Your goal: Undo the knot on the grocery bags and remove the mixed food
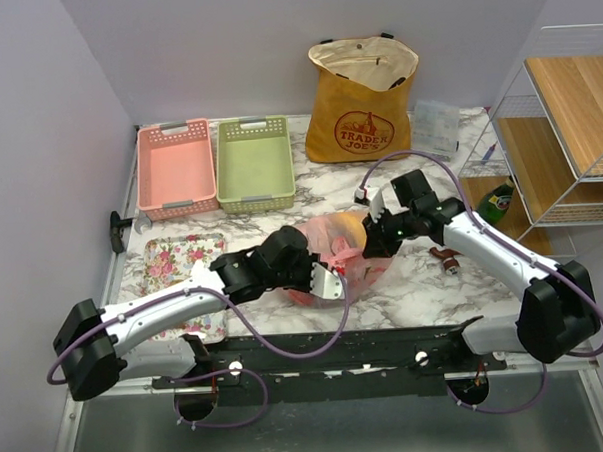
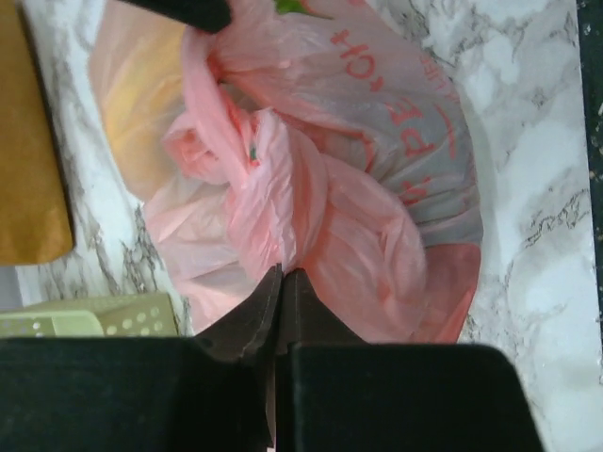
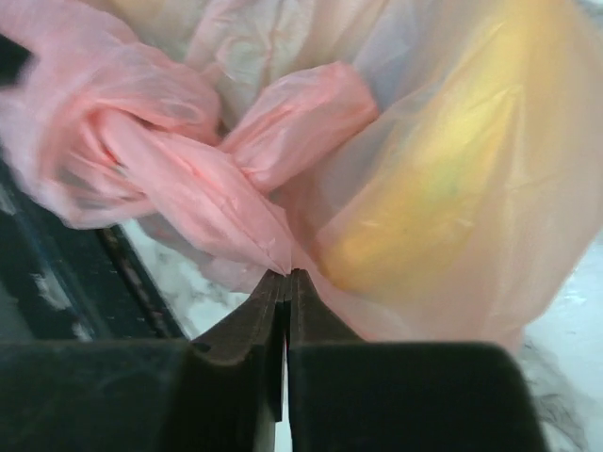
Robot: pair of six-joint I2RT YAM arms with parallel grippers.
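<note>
I see pink bag (image 1: 347,246) knotted, near tabletop front edge, yellow item (image 3: 443,169) inside. Both left fingers (image 2: 250,325) and right fingers (image 3: 250,315) clenched on its plastic.

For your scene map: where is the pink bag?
Top view: pink bag at table centre-front, between left gripper and right gripper, right of the floral tray.

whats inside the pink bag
Through the thin film of the pink bag a yellow-orange rounded shape shows, plus a greyish patch behind the red lettering and a bit of green. The knot is tied, so the rest is covered and cannot be identified.
</note>
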